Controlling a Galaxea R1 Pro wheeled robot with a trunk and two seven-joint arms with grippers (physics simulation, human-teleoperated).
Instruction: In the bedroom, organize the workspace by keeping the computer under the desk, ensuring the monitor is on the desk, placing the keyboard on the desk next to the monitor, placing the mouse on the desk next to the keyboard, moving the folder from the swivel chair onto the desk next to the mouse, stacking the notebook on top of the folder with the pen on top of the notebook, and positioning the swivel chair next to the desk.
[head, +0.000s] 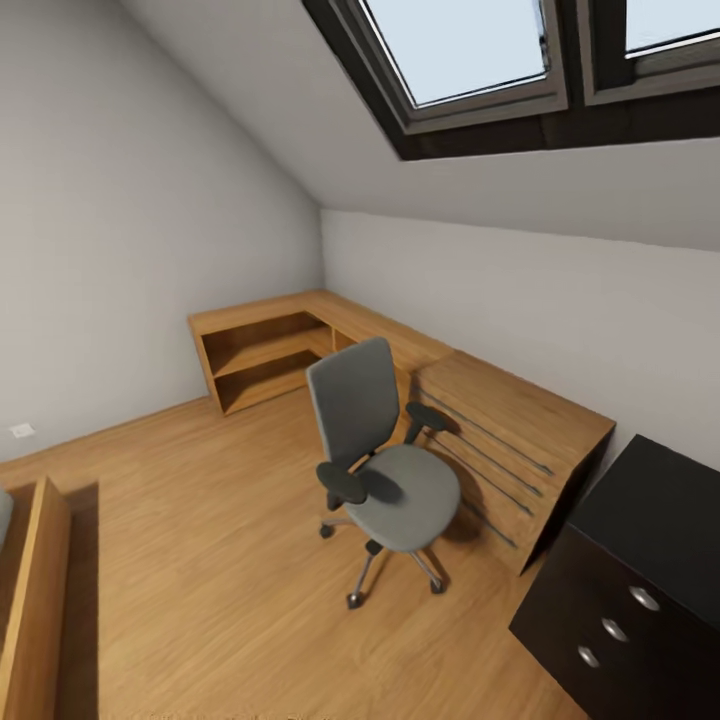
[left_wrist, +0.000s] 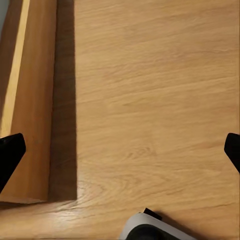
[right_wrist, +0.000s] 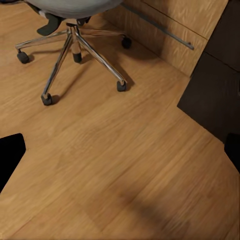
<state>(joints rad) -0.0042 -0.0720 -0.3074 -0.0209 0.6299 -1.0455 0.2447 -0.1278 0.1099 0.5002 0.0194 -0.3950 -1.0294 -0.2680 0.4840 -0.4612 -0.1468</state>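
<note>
None of the desk items show, so you likely have most of the task left. Your swivel chair (head: 385, 470) stands mid-room beside the low wood bench (head: 500, 440), seat bare. Both the left gripper (left_wrist: 120, 150) and right gripper (right_wrist: 120, 150) are spread wide, holding nothing.

The swivel chair (right_wrist: 75, 30) stands on the wooden floor (right_wrist: 115, 165), its chrome star base on casters. Just beside it are a light-wood unit (right_wrist: 165, 25) and a black cabinet (right_wrist: 215, 95). The right claw's (right_wrist: 120, 150) fingertips (right_wrist: 10, 155) are spread wide, holding nothing.
</note>
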